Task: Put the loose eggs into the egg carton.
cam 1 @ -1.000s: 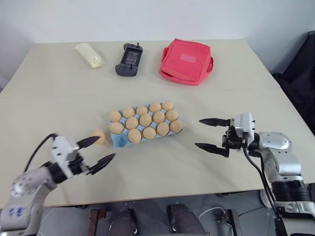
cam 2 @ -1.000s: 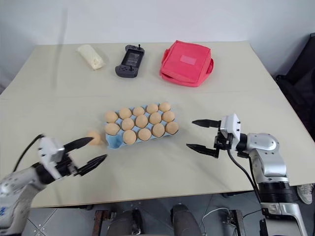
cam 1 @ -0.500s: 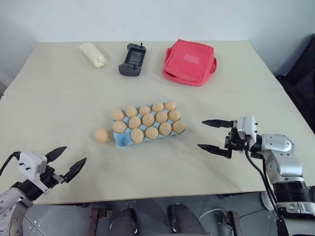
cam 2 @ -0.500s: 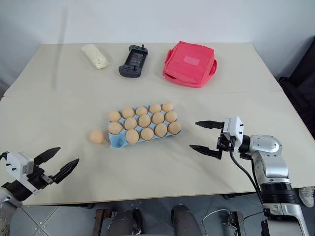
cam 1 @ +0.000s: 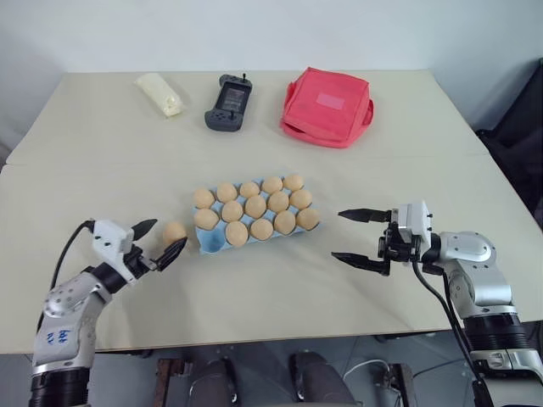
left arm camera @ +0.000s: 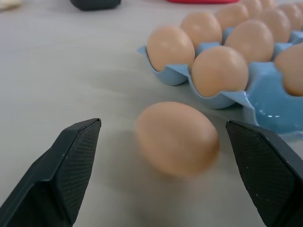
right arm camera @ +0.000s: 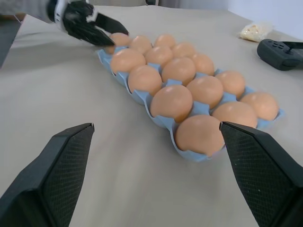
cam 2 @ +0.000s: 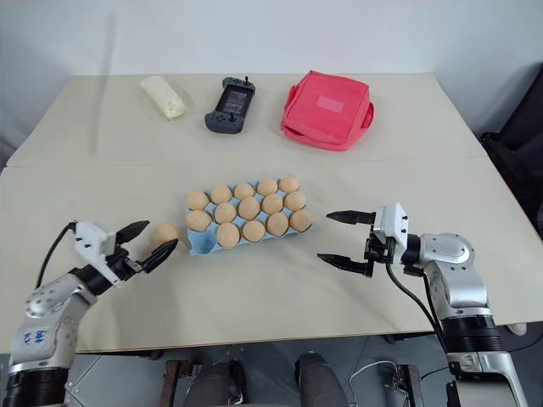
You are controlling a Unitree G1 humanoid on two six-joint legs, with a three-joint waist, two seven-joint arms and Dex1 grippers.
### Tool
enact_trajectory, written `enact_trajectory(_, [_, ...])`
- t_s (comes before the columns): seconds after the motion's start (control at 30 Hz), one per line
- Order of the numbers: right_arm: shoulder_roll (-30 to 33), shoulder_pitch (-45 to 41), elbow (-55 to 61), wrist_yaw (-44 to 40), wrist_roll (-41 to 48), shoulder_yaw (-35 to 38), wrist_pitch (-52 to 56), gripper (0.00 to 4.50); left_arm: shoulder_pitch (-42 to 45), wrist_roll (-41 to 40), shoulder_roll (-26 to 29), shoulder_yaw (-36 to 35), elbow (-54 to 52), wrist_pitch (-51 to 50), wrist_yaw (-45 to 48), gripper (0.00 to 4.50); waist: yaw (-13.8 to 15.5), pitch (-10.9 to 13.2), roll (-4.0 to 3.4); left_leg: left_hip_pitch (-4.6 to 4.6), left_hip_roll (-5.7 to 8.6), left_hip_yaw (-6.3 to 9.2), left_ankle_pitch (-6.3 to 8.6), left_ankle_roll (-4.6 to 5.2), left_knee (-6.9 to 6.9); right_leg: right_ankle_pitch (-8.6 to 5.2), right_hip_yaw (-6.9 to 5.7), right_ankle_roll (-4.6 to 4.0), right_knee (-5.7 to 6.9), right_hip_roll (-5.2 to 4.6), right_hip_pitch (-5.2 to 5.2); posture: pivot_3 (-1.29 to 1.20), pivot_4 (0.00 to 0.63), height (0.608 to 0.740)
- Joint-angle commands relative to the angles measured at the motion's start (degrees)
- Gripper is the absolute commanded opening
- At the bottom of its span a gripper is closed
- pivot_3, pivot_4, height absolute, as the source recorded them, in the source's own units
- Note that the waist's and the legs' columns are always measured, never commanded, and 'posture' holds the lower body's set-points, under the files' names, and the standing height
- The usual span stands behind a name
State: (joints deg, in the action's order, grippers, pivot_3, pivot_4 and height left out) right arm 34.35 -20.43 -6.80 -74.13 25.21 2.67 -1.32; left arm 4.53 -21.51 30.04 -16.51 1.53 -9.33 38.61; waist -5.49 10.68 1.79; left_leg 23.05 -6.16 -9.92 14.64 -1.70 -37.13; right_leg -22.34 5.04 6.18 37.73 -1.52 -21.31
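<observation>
The left claw (cam 1: 157, 240) reaches low and level over the counter (cam 1: 102, 161), its two black fingers spread wide on either side of the one loose egg (cam 1: 174, 232) without gripping it. That egg lies just beside the blue egg carton (cam 1: 209, 243), near its one empty corner cup. The right claw (cam 1: 361, 236) hovers wide open and empty, pointing across at the carton.
</observation>
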Motion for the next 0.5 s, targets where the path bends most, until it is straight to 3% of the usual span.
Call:
enact_trajectory(0.03, [-0.3, 0.3, 2.6, 0.9, 1.3, 0.9, 0.2, 4.45, 1.9, 1.1, -0.4, 2.1, 1.1, 0.9, 0.5, 4.50, 0.1, 0.0, 0.00, 0.00, 0.00, -0.01, 0.00, 0.00, 0.00, 0.00, 0.01, 0.00, 0.00, 0.00, 0.00, 0.00, 0.150, 0.740])
enact_trajectory(0.17, [-0.4, 0.8, 3.5, 1.6, 1.4, 0.7, 0.7, 4.45, 5.2, 1.4, -1.6, 3.4, 3.9, 1.3, 0.0, 4.50, 0.7, 0.0, 0.00, 0.00, -0.01, -0.02, -0.02, -0.03, -0.02, 0.00, 0.01, 0.00, 0.05, 0.02, -0.04, 0.00, 0.150, 0.740])
enact_trajectory(0.27, [-0.6, 1.1, 4.2, 2.0, 1.3, 0.5, 1.1, 4.50, 6.2, 1.3, -1.9, 3.6, 4.5, 1.6, 0.5, 3.92, 0.7, 0.0, 0.00, 0.00, 0.00, -0.02, -0.04, -0.01, -0.09, 0.01, 0.02, 0.02, 0.10, 0.01, -0.03, 0.00, 0.150, 0.740])
enact_trajectory(0.43, [-0.9, 1.4, 4.7, 2.5, 1.1, 0.4, 1.3, 4.50, 3.8, 0.4, -1.1, 2.0, 2.4, 3.0, 1.7, 2.41, 0.7, 0.0, 0.00, 0.00, 0.00, -0.05, -0.05, 0.00, -0.09, 0.03, 0.04, 0.05, 0.11, 0.01, -0.04, 0.00, 0.150, 0.740])
enact_trajectory(0.5, [-1.0, 1.5, 4.8, 2.7, 1.1, 0.3, 1.3, 4.50, 1.9, -1.0, -0.5, 0.5, 0.6, 3.6, 3.0, 2.01, 0.6, 0.0, 0.00, 0.00, -0.01, -0.06, -0.05, 0.00, -0.07, 0.03, 0.05, 0.05, 0.10, 0.01, -0.05, 0.00, 0.150, 0.740])
